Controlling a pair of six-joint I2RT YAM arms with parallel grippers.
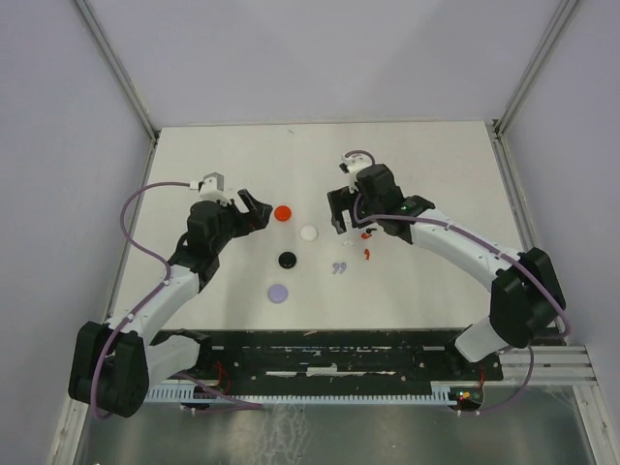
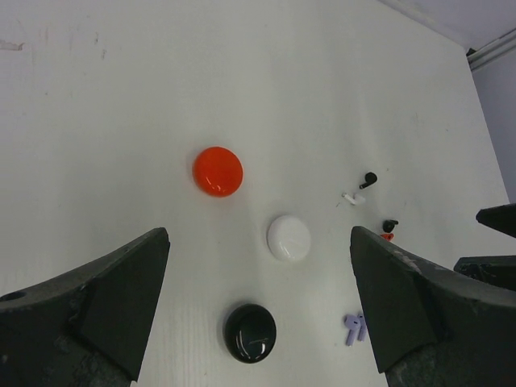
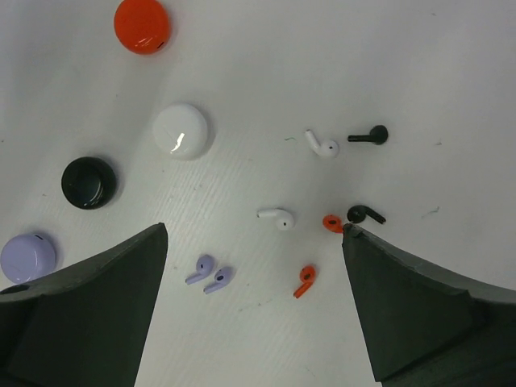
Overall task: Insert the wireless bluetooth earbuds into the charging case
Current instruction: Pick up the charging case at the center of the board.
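Four round cases lie in a loose row on the white surface (image 1: 436, 174) between the two arms. The lavender case (image 1: 279, 293) is nearest the bases, then come the black case (image 1: 288, 259) and the white case (image 1: 308, 232), with the red case (image 1: 282, 212) farthest. To the right of that row the earbuds lie loose, none of them in a case. The lavender earbuds (image 3: 199, 269) rest side by side nearest. Beyond them the red earbuds (image 3: 304, 280), white earbuds (image 3: 278, 218) and black earbuds (image 3: 369, 135) are scattered, with one red bud just beside a black one. Farther out, the left hand (image 1: 257, 210) is spread wide and empty just left of the red case. The right hand (image 3: 254, 234) is also spread and holds nothing above the scattered earbuds.
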